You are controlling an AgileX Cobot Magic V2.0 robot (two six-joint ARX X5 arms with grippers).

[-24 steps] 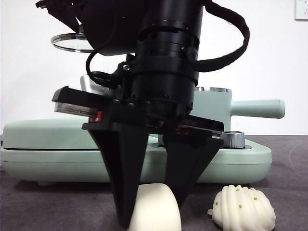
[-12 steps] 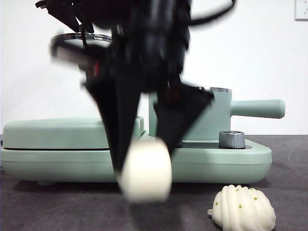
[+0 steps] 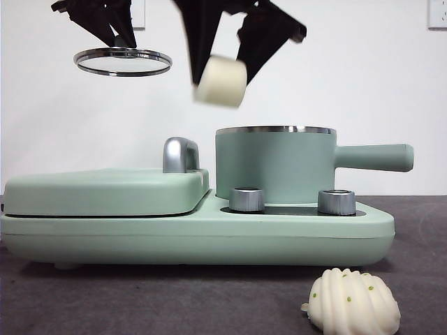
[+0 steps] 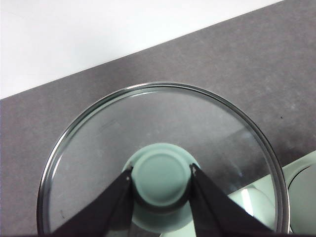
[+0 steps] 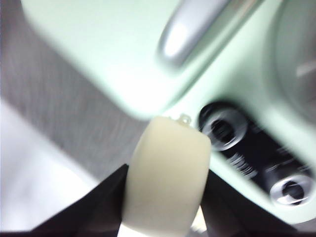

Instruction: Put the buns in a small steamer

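Right gripper (image 3: 222,73), clamped on smooth bun (image 3: 221,81), has lifted it off the table above steamer (image 3: 275,164) height; drop-in next. Left gripper (image 4: 161,174) grips glass lid (image 3: 123,61).

Both claws hang high: the left claw (image 4: 161,175) clamped, the right claw (image 5: 165,185) clamped too.

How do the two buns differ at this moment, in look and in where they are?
The smooth bun has a plain rounded surface; the ridged bun is grooved like a shell with small green dots. The smooth bun is in the air, clamped in the right gripper, above and just beside the small steamer; the ridged bun lies on the table in front of the appliance, with no gripper near it. Both are cream-white, and neither is in the steamer yet.
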